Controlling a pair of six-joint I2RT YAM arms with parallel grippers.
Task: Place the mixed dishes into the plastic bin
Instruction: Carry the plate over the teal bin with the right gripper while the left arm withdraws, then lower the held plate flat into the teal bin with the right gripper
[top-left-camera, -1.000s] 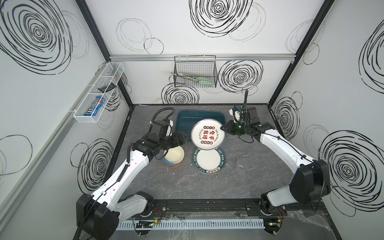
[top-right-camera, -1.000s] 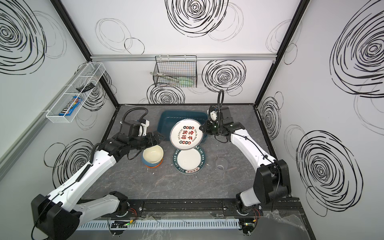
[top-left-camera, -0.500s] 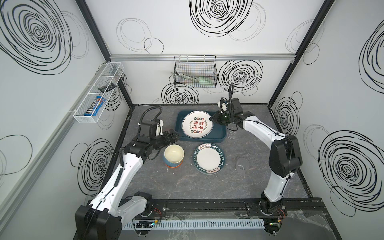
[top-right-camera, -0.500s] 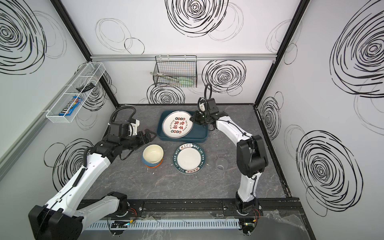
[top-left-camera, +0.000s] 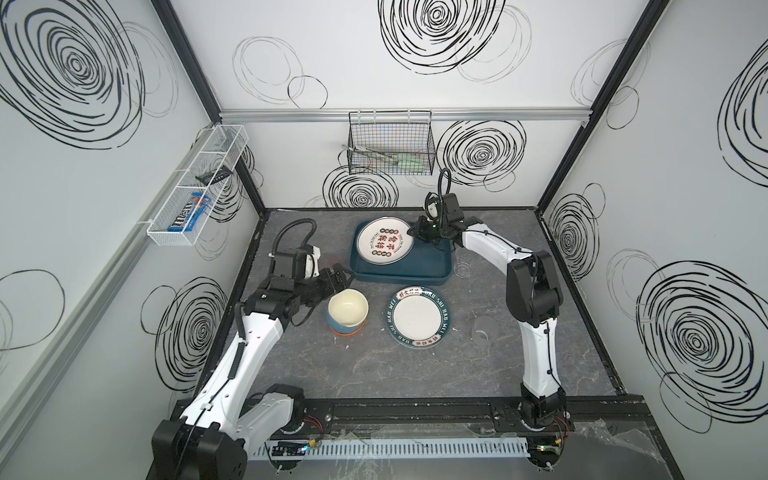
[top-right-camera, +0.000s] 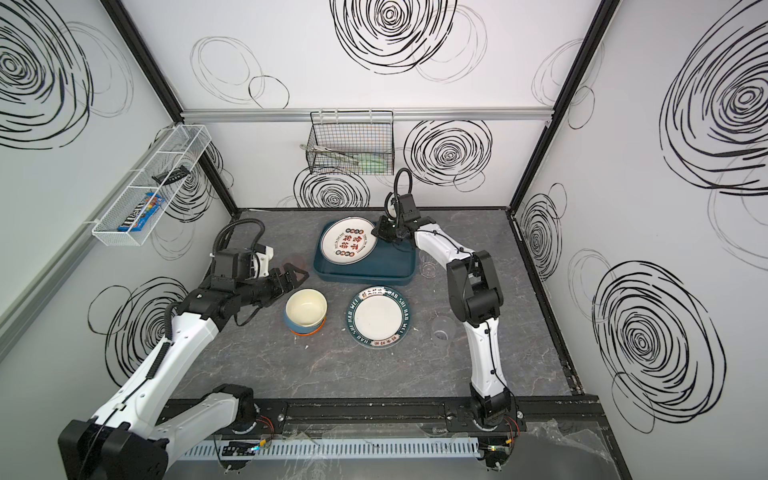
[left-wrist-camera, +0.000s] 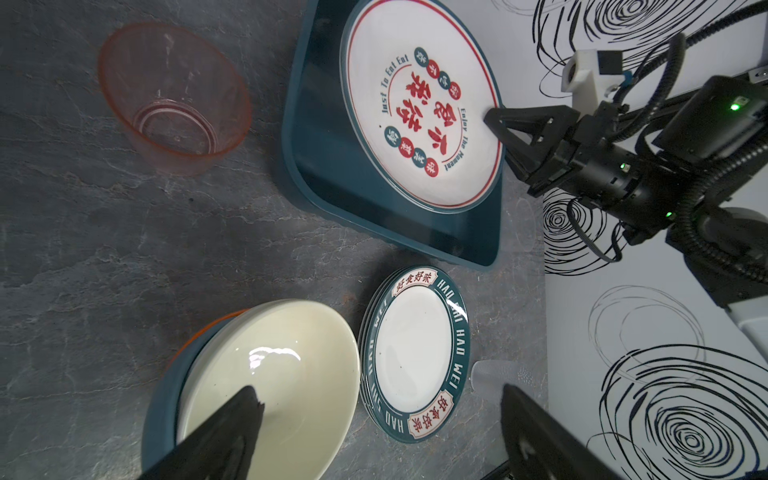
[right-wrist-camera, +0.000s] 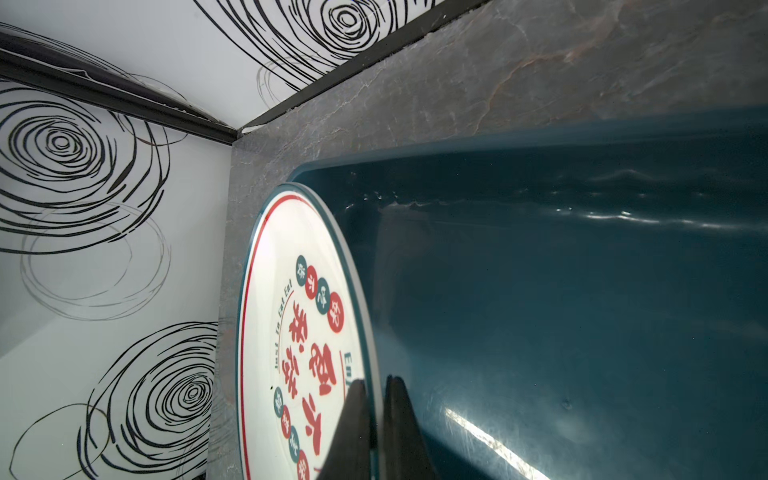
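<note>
Right pincer is pressed together on the 3 o'clock rim of the printed plate, one finger above the rim and one below. The plate is white with red and teal Chinese characters. It sits tilted over the 9 o'clock half of the plastic bin. Can't tell if its far edge touches the bin. The bin's 3 o'clock half is bare teal floor. The bin sits at 12 o'clock on the bench, near the back wall.

Left pincer is spread wide and holds nothing. It is at 11 o'clock of the nested bowls. In the left wrist view one finger shows over the cream inside of the top bowl; can't tell if it touches. The bowls are upright on the bench, blue and orange outside, at 7 o'clock of the bin.

The plate stack, teal-rimmed with a white centre, lies flat at 3 o'clock of the bowls and 6 o'clock of the bin, apart from both.

The pink tumbler is at 9 o'clock of the bin, partly hidden behind the left pincer in a top view. One clear tumbler is just beside the bin's 3 o'clock wall. Another clear tumbler is at 3 o'clock of the plate stack.
</note>
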